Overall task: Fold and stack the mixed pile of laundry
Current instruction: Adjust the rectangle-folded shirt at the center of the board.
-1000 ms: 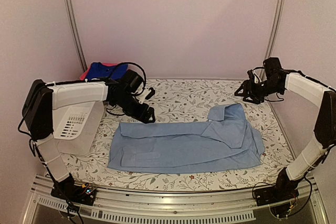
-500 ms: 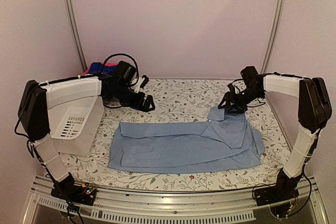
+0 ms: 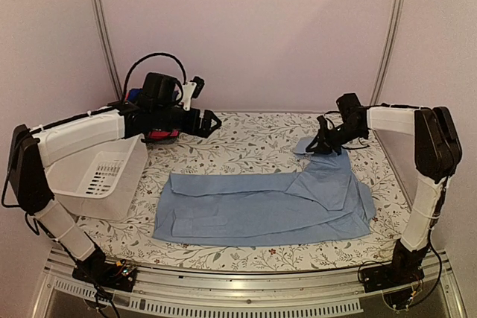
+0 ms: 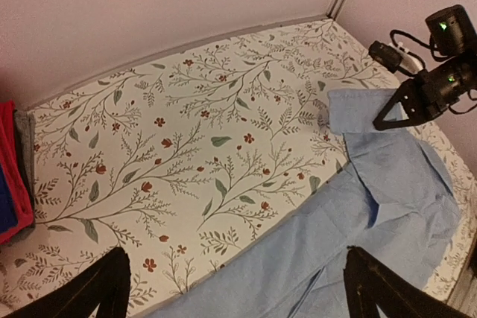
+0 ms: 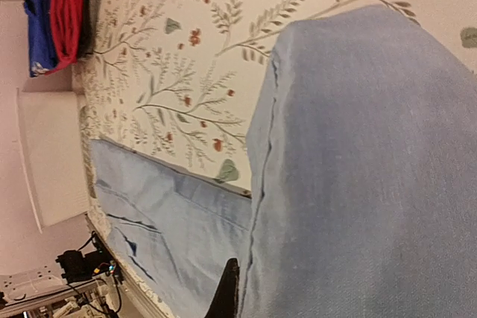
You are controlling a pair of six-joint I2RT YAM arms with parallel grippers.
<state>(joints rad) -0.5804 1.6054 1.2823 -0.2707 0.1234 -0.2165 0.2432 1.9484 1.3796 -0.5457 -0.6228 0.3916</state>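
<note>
1. Pale-blue shirt (image 3: 261, 210): spread flat on the floral table (image 3: 253, 133), with its folded-over end to the right.
2. Right gripper (image 3: 323, 145): jaws closed, pinching the shirt's far right corner.
3. Left gripper (image 3: 211, 121): jaws spread wide and holding nothing, raised beyond the shirt's far left corner.
4. Red and blue garments (image 4: 9, 184): stacked beyond the shirt's far left, well apart from it.
5. White basket (image 3: 104, 184): just left of the shirt.
</note>
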